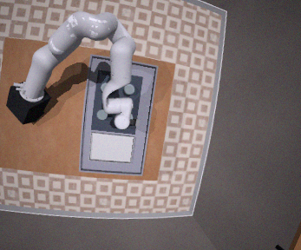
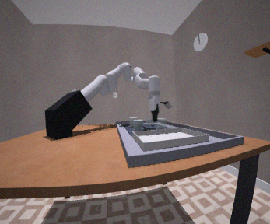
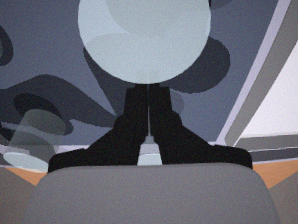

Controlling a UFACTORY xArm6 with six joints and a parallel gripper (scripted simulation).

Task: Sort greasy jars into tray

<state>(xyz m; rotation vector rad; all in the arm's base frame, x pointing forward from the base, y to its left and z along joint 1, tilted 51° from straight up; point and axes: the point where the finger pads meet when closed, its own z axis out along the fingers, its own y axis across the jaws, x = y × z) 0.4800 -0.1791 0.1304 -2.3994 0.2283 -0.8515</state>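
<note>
Leftmost, arm base (image 1: 17, 114): a black block on the wooden table (image 1: 49, 143); it carries the white xArm (image 1: 75, 32), which arches over to the work area.
Steel table top (image 1: 86, 130): a grey rimmed slab on the wood, holding mat and tray side by side, probably so a jar needs only a short carry.
Drying mat (image 1: 139, 93): a darker, flat grey sheet at the far end of the steel; the jars stand on it.
Jars: one (image 1: 101, 115) shows at the arm's left as a pale round base, another (image 1: 129, 89) to the right of the forearm, and a third (image 1: 104, 83) is half hidden beside the forearm; a fourth cannot be picked out from above.
Jar ahead of the fingers: in the wrist view, a smooth, pale, glassy disc, mouth down, just beyond the fingertips; contact cannot be told.
Gripper (image 3: 148, 137): black fingers pressed together with nothing between them, low over the mat. Shut like this it likely serves as a blunt pusher, to judge how easily the jar slides.
Tray (image 1: 92, 148): a shallow white rectangle with low grey rims, next to the mat; no jar shows in it.
Progress: seemingly at the testing stage, no jar sorted yet.
</note>
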